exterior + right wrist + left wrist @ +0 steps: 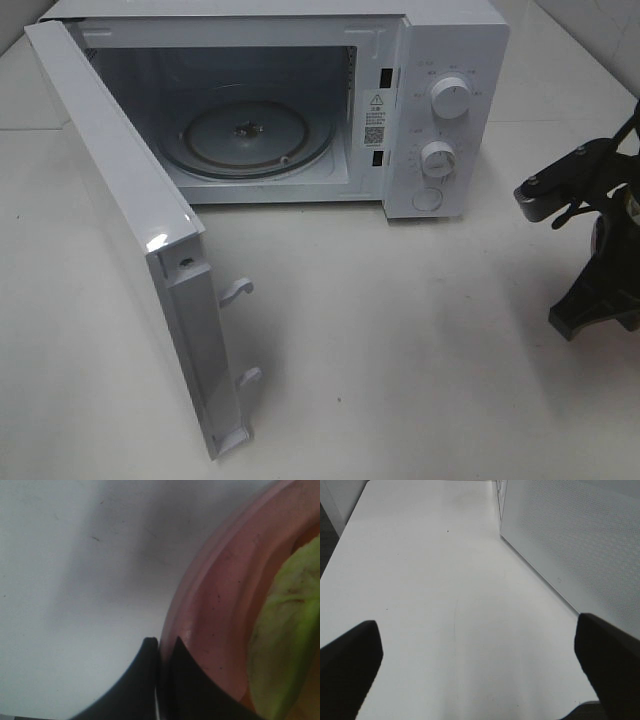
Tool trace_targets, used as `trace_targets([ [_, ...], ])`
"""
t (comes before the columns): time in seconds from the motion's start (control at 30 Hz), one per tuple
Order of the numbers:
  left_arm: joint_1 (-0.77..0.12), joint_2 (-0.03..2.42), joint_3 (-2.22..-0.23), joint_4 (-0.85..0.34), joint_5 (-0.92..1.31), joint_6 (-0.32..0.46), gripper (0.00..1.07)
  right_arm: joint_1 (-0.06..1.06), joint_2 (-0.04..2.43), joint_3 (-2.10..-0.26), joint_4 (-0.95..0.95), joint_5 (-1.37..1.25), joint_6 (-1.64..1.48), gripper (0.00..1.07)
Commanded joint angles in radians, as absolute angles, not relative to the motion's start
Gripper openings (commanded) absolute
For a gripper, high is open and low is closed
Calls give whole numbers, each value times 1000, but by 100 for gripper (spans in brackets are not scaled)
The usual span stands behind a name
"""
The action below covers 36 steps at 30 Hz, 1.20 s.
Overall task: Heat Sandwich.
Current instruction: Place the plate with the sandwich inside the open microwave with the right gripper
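From above, a white microwave point(470, 50) is seen far on the white worktop point(400, 350), its door point(120, 200) swung open leftward. In the left wrist view, the left hand point(480, 665) is spread wide over the worktop. In the right wrist view, the right hand point(160, 655) is clamped on a pink plate point(210, 600) at its rim; the sandwich point(285, 645) is seen lying on that plate.

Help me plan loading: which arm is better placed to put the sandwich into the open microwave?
Right. The right fingers are shut on the rim of the plate carrying the sandwich. The left fingers stand open, empty, over the table beside the microwave door.
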State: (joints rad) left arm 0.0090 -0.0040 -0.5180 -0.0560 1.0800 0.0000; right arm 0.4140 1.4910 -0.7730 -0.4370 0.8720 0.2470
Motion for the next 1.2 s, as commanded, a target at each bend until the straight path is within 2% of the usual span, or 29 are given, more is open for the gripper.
trace_targets([
  [0.03, 10, -21, -517, -62, 1071, -9, 100, 451, 1463, -768, -448, 894, 257, 0],
  [1.2, 10, -21, -517, -62, 1071, -9, 100, 876, 1442, -769, -434, 969, 286, 0],
])
